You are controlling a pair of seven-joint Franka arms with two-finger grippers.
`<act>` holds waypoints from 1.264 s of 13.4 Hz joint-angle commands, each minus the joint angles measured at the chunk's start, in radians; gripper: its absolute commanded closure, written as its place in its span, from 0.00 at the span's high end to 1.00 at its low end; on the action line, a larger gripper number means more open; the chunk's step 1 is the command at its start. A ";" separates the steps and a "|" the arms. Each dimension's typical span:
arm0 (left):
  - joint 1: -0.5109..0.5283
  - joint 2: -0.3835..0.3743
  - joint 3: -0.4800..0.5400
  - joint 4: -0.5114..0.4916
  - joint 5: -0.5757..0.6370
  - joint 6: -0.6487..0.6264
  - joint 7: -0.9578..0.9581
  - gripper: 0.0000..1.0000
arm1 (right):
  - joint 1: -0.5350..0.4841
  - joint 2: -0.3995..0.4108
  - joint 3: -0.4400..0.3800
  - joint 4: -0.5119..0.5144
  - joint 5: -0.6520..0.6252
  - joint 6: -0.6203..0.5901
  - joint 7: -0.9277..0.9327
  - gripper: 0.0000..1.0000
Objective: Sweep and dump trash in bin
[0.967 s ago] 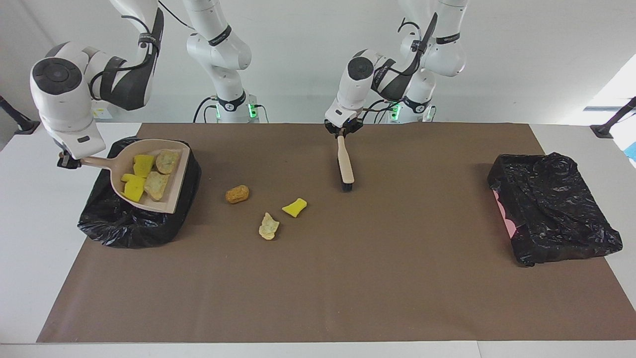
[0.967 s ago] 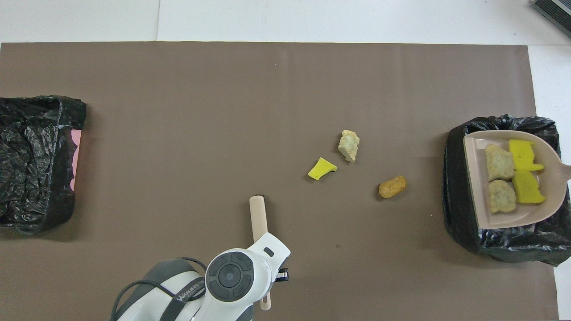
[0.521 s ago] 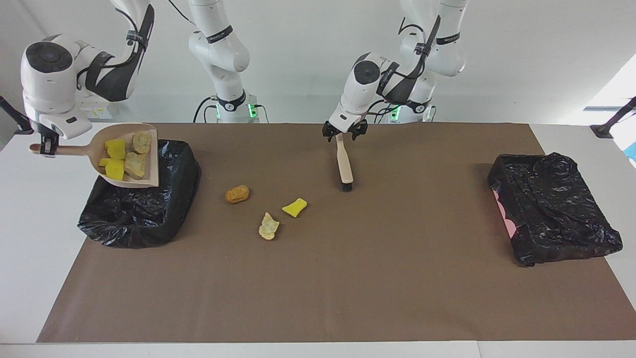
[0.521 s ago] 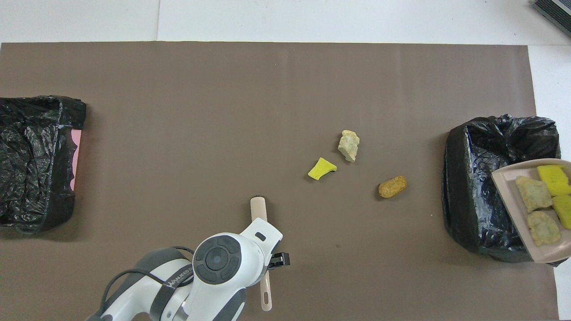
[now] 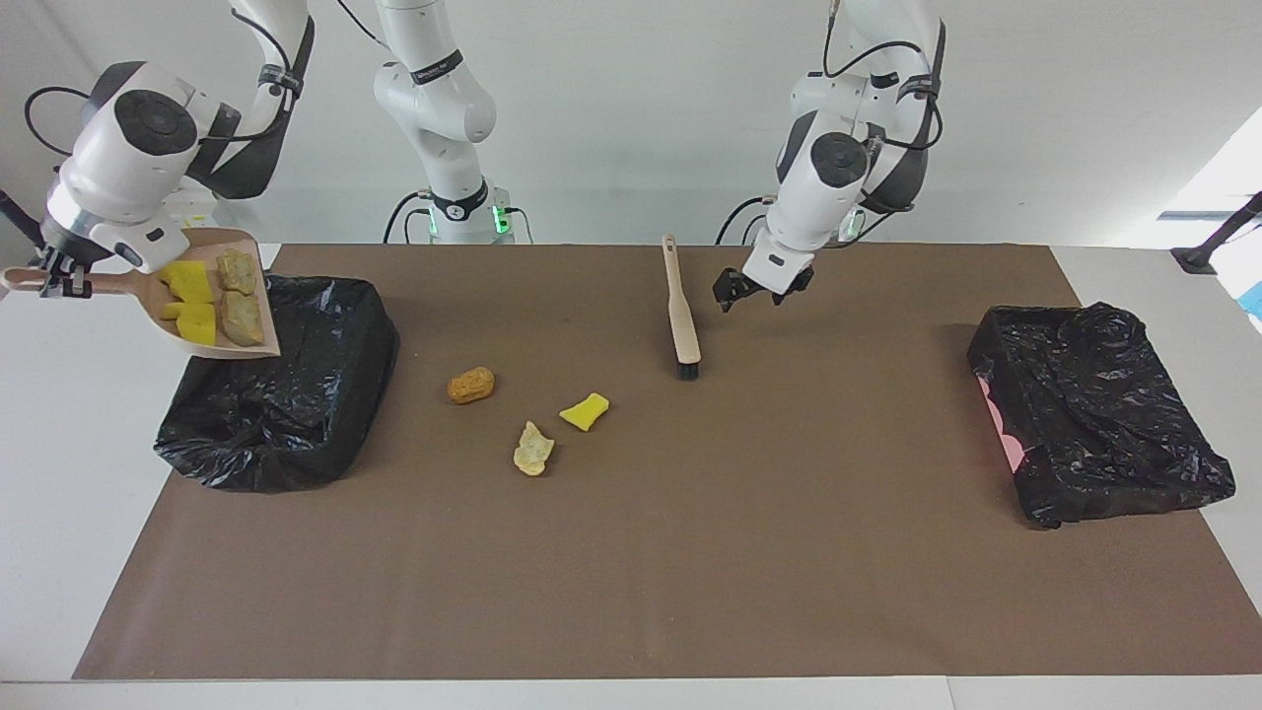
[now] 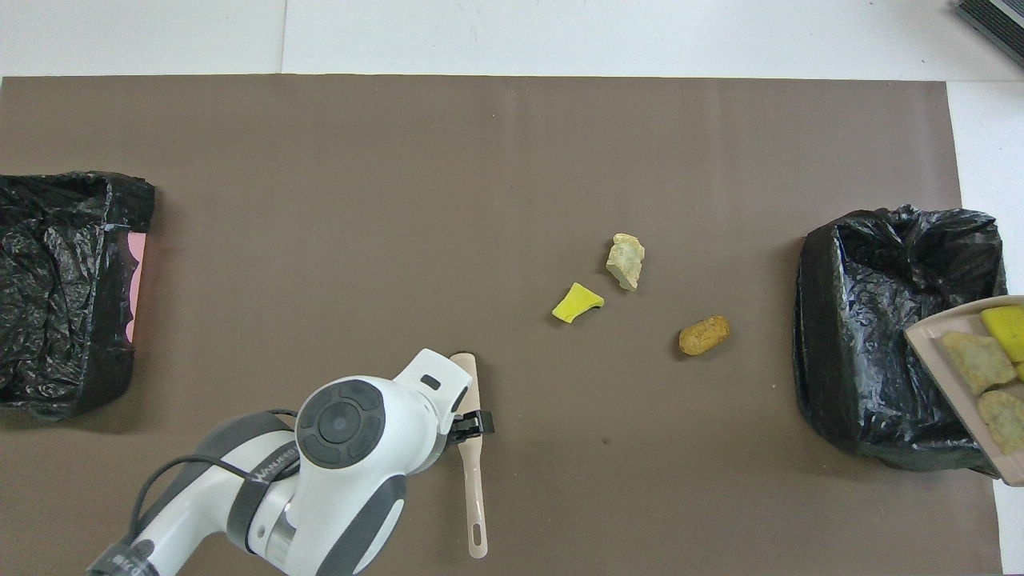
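My right gripper (image 5: 57, 281) is shut on the handle of the beige dustpan (image 5: 258, 325). It holds the pan raised and tilted over the edge of the black-bagged bin (image 5: 286, 394) at the right arm's end of the table. The pan holds yellow sponge chunks (image 5: 195, 320) and tan lumps (image 5: 242, 316); it also shows in the overhead view (image 6: 936, 348). On the mat lie an orange-brown lump (image 5: 470, 385), a yellow chunk (image 5: 585, 411) and a tan lump (image 5: 533, 449). My left gripper (image 5: 752, 294) is open and empty, beside the brush (image 5: 680, 316), which lies on the mat.
A second black bag over a pink container (image 5: 1094, 414) sits at the left arm's end of the table. A brown mat (image 5: 690, 572) covers most of the white table. The brush's black bristles (image 5: 688, 371) point away from the robots.
My left gripper let go of the brush and moved aside toward the left arm's end. My right gripper lifted the dustpan off the bin's middle toward the table's end and tilted it.
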 commanded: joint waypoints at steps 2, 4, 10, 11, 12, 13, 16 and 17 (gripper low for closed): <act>0.171 -0.084 -0.010 -0.003 0.075 -0.115 0.227 1.00 | 0.072 -0.089 0.000 -0.109 -0.100 -0.035 0.185 0.00; 0.250 -0.095 -0.010 0.026 0.120 -0.149 0.352 1.00 | 0.073 -0.098 0.000 -0.106 -0.158 -0.064 0.274 0.00; 0.425 -0.065 -0.012 0.242 0.195 -0.270 0.586 1.00 | 0.076 -0.153 0.014 -0.108 -0.244 -0.151 0.352 0.00; 0.426 -0.055 -0.012 0.284 0.224 -0.275 0.581 1.00 | 0.076 -0.153 0.014 -0.109 -0.241 -0.162 0.354 0.00; 0.428 -0.049 -0.012 0.326 0.224 -0.301 0.575 1.00 | 0.088 -0.155 0.017 -0.109 -0.241 -0.173 0.356 0.00; 0.429 -0.026 -0.012 0.382 0.226 -0.342 0.572 1.00 | 0.110 -0.157 0.014 -0.109 -0.255 -0.170 0.356 0.00; 0.428 0.063 -0.010 0.612 0.224 -0.489 0.567 1.00 | 0.098 -0.164 0.013 -0.108 -0.371 -0.171 0.386 0.00; 0.428 0.083 -0.010 0.653 0.218 -0.503 0.566 1.00 | 0.104 -0.167 0.014 -0.106 -0.379 -0.177 0.388 0.00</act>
